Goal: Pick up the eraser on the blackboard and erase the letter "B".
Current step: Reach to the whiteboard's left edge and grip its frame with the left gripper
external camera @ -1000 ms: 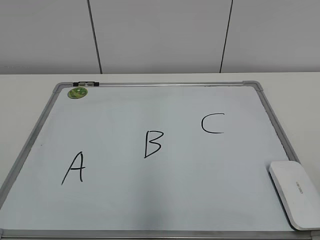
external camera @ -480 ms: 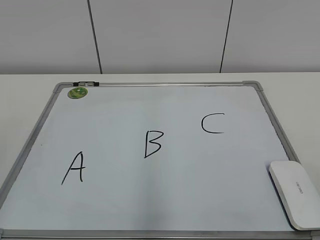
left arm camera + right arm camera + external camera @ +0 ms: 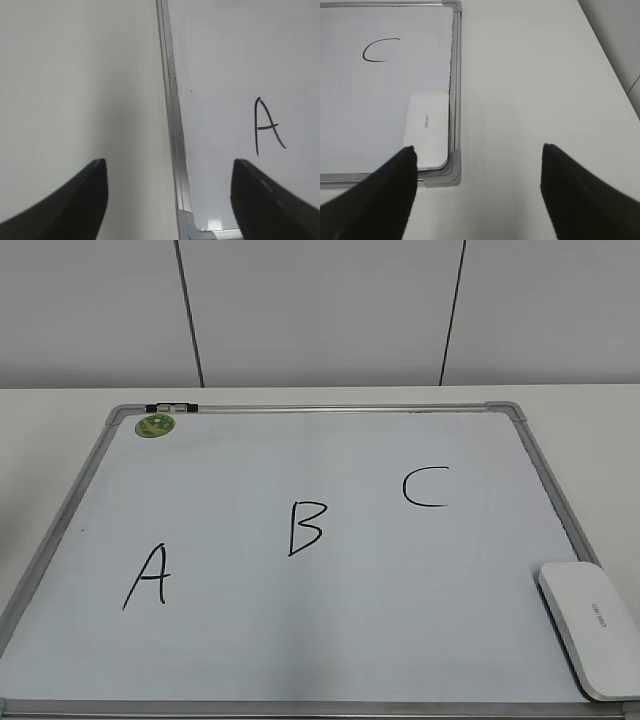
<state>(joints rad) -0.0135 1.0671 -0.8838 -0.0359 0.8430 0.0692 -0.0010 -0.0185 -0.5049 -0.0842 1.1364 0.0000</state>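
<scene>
Our right gripper (image 3: pixel 477 172) is spread wide and holds nothing; it hangs above the bare table (image 3: pixel 530 90), just outside the near right corner of the blackboard (image 3: pixel 456 75). One of its dark fingers (image 3: pixel 380 200) lies close to the eraser (image 3: pixel 426 128) in the right wrist view, but we judge that it is above it and not touching. The eraser lies flat on the board, in that same near right corner, with its long side along the silver frame (the small grey lettering on top is visible, but we cannot read it). Our left gripper (image 3: pixel 169 192) is also spread wide and empty, and it hangs over the left frame of the board, near the lower left corner, with the letter "A" (image 3: pixel 267 126) just beside it on the white surface. In the exterior view no arm appears at all. There the letter "B" (image 3: pixel 306 527) stands complete in the middle of the board, between the "A" and the letter "C" (image 3: pixel 425 487), with no smear on it. So, as we judge it, nothing of the task is done yet: the eraser is not picked up, and the grasp, the carrying to the middle and the wiping all remain. The right arm is the nearer one for the grasp.
</scene>
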